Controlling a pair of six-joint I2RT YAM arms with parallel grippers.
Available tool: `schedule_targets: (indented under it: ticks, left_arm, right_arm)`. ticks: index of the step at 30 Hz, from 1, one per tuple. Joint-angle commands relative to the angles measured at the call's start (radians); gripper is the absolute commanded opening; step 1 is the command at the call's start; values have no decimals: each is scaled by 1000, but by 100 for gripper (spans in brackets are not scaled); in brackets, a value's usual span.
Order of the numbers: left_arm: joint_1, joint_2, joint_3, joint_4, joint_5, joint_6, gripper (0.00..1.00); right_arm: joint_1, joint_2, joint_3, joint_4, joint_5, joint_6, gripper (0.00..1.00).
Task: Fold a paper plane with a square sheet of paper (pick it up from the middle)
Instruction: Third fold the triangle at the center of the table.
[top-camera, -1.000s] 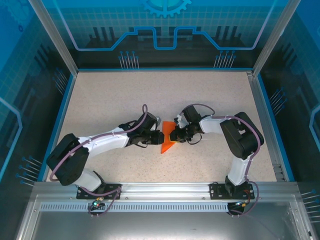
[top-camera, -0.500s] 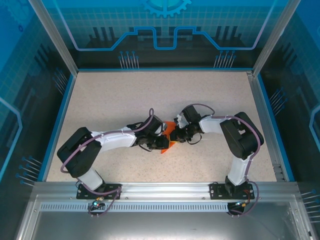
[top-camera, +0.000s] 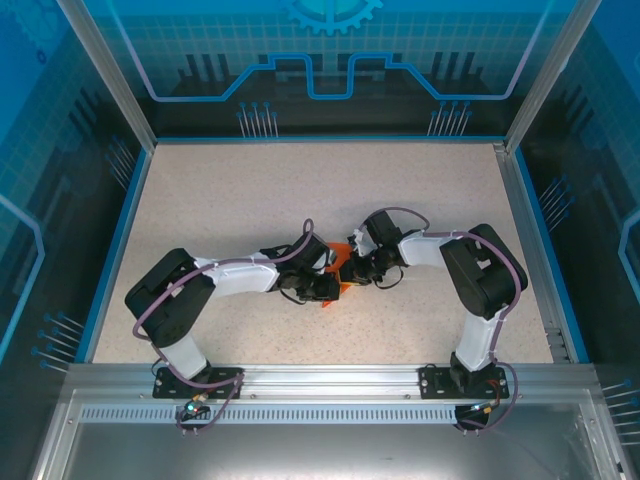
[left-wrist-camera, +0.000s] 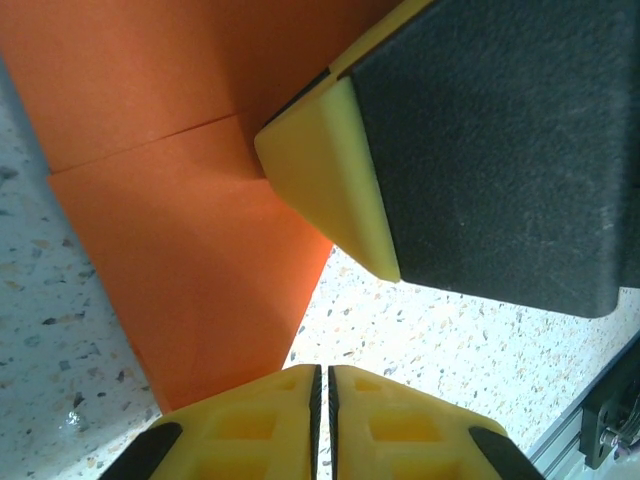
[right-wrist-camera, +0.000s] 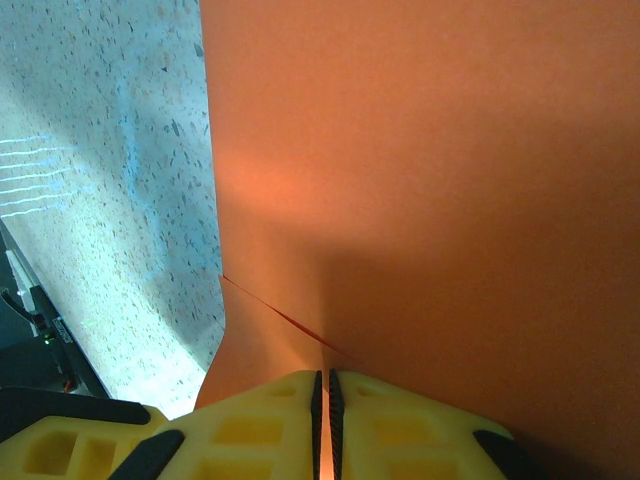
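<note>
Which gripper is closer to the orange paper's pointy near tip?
Left. The left gripper sits right beside the tip; the right gripper is on the paper farther back.

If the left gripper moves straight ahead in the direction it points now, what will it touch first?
Probably the right gripper's yellow finger, which lies over the orange sheet just ahead of the left gripper. Depth is unclear; it may graze the sheet's edge first.

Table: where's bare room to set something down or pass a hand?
Free: the whole far half of the table, between the back wall and the arms; also the near strip between the two bases. Crowded: the middle, where the left gripper and right gripper meet over the paper.
</note>
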Motion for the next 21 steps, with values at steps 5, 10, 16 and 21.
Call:
schedule_targets:
  ticks: [5, 10, 16, 21]
  left_arm:
    - [-4, -84, -9, 49, 8, -10, 14]
    - [3, -93, -19, 65, -2, -36, 13]
    - [3, -70, -39, 112, 8, -77, 13]
    - [6, -50, -32, 111, 2, -71, 13]
  right_arm:
    - [3, 20, -19, -80, 94, -7, 14]
    - [5, 21, -20, -80, 96, -10, 14]
    - [4, 16, -18, -89, 103, -15, 14]
    - [5, 18, -13, -92, 105, -17, 14]
